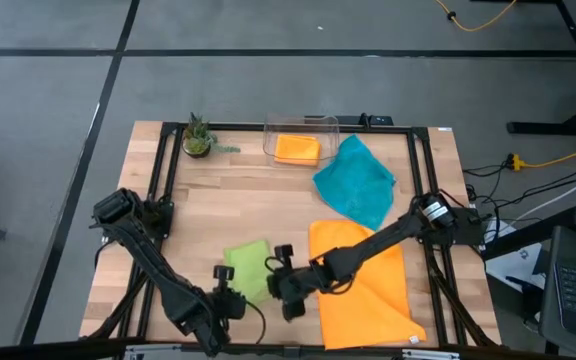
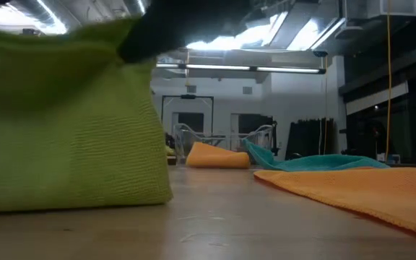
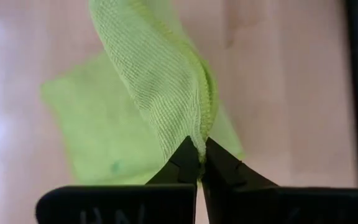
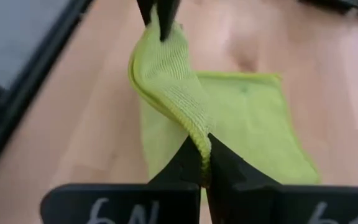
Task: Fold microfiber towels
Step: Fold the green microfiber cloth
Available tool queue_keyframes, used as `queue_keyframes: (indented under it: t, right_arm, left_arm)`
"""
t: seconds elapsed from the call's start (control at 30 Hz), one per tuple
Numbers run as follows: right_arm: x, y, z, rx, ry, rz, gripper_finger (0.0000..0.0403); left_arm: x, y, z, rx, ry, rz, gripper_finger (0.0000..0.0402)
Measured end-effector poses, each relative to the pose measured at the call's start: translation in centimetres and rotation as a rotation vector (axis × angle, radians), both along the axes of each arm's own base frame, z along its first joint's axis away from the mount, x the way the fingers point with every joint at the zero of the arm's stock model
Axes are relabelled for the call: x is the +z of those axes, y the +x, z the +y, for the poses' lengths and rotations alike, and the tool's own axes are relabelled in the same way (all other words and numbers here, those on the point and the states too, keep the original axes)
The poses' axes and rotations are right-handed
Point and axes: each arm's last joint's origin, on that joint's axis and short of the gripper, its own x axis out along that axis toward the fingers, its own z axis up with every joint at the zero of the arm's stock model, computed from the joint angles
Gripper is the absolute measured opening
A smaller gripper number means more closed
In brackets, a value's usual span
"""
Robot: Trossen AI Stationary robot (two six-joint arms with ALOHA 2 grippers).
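Even overhead light, soft shadows. Low view: ceiling lights [image 2: 266, 68] glare; near lime green towel [image 2: 63, 137] blurred. Wrist backgrounds defocused.

one lime green towel [image 1: 248, 266], one teal towel [image 1: 356, 181], two orange towels [image 1: 363, 280], one bin [image 1: 302, 128], one plant [image 1: 198, 137]

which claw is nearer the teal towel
Right. The right claw pinches the lime green towel at the table's front, its arm reaching past the teal towel. The left claw grips the same towel, on its side away from the teal one.
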Motion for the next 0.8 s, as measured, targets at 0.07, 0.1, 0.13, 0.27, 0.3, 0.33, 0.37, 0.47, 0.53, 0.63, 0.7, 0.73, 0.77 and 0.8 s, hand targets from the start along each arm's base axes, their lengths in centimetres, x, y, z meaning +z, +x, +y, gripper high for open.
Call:
queue_keyframes:
  t: [0.07, 0.1, 0.13, 0.27, 0.3, 0.33, 0.37, 0.47, 0.53, 0.63, 0.7, 0.73, 0.77, 0.8]
  right_arm:
    - [-0.2, 0.4, -1.2, -0.024, -0.007, 0.008, 0.0004]
    - [-0.3, 0.6, -1.7, -0.034, -0.007, 0.009, 0.0004]
    - [-0.4, 0.8, -2.3, -0.042, -0.006, 0.012, 0.0004]
    - [-0.6, 1.6, -4.1, -0.047, 0.025, 0.028, 0.0004]
    - [-0.8, 1.8, -4.4, -0.046, 0.039, 0.037, 0.0004]
    - [-1.2, 2.0, -4.7, -0.048, 0.052, 0.047, 0.0004]
    - [-1.6, 2.1, -5.0, -0.047, 0.055, 0.060, 0.0004]
    - [-2.7, 2.5, -5.6, -0.060, 0.046, 0.086, 0.0004]
    - [-2.9, 2.7, -6.0, -0.071, 0.049, 0.082, 0.0004]
    - [-3.4, 2.9, -6.5, -0.085, 0.046, 0.093, 0.0006]
    - [-3.6, 3.0, -6.9, -0.096, 0.048, 0.099, 0.0018]
    - [-3.6, 3.1, -7.0, -0.102, 0.051, 0.099, 0.0026]
    - [-3.6, 3.1, -7.1, -0.113, 0.060, 0.096, 0.0035]
    - [-3.6, 3.1, -7.2, -0.119, 0.065, 0.095, 0.0044]
  left_arm:
    - [-0.1, -0.1, 0.5, 0.020, 0.029, 0.025, 0.0000]
    - [-0.1, 0.0, 0.8, 0.027, 0.040, 0.035, 0.0000]
    - [-0.2, 0.1, 1.0, 0.033, 0.044, 0.038, 0.0000]
    - [-1.1, 0.5, 2.1, 0.064, 0.052, 0.070, 0.0000]
    - [-1.5, 0.6, 2.4, 0.073, 0.045, 0.085, 0.0000]
    - [-1.9, 0.7, 2.7, 0.080, 0.041, 0.104, 0.0000]
    - [-2.2, 0.6, 3.0, 0.086, 0.044, 0.120, 0.0000]
    - [-3.0, 0.7, 3.8, 0.102, 0.060, 0.141, 0.0000]
    - [-3.3, 0.6, 4.2, 0.109, 0.076, 0.157, 0.0000]
    - [-3.6, 0.6, 4.5, 0.113, 0.081, 0.162, 0.0000]
    - [-3.8, 0.6, 4.7, 0.119, 0.089, 0.169, 0.0001]
    - [-3.9, 0.6, 4.8, 0.121, 0.090, 0.168, 0.0003]
    - [-3.9, 0.6, 4.9, 0.122, 0.091, 0.169, 0.0006]
    - [-4.0, 0.7, 4.9, 0.125, 0.092, 0.171, 0.0010]
